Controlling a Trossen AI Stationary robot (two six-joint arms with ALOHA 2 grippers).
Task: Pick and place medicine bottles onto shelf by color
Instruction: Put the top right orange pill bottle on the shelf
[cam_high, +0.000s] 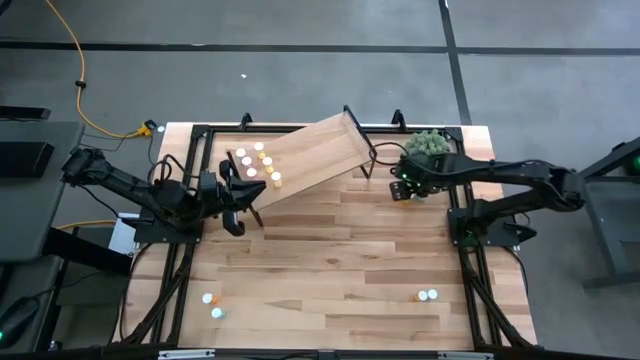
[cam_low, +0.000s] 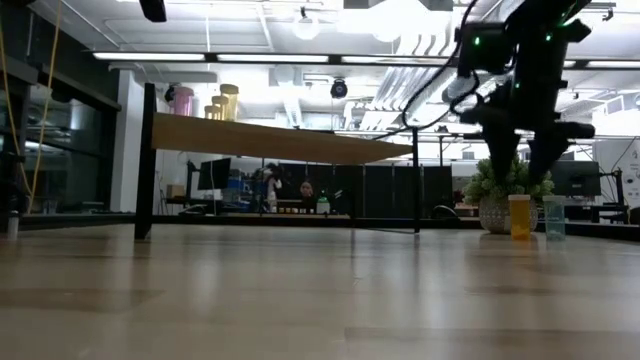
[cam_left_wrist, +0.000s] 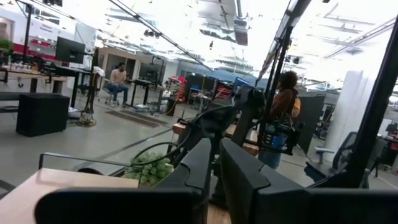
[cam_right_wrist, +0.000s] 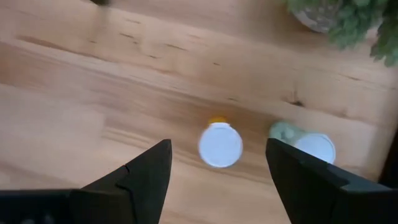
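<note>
The light-wood shelf (cam_high: 310, 160) stands askew at the far middle of the table on thin black legs. Several white-capped bottles (cam_high: 257, 163) stand on its left end. An orange bottle (cam_right_wrist: 220, 145) and a teal bottle (cam_right_wrist: 314, 147) stand on the table near the plant; both show in the low view, orange (cam_low: 520, 217) and teal (cam_low: 553, 217). My right gripper (cam_right_wrist: 217, 180) is open and hangs above the orange bottle (cam_high: 403, 196), one finger on either side and clear of it. My left gripper (cam_high: 235, 200) is shut and empty beside the shelf's left end.
A fuzzy green plant in a pot (cam_high: 428, 145) stands just beyond the right gripper. Two bottles (cam_high: 212, 305) stand near the front left of the table and two more (cam_high: 428, 295) near the front right. The middle of the tabletop (cam_high: 340, 250) is bare wood.
</note>
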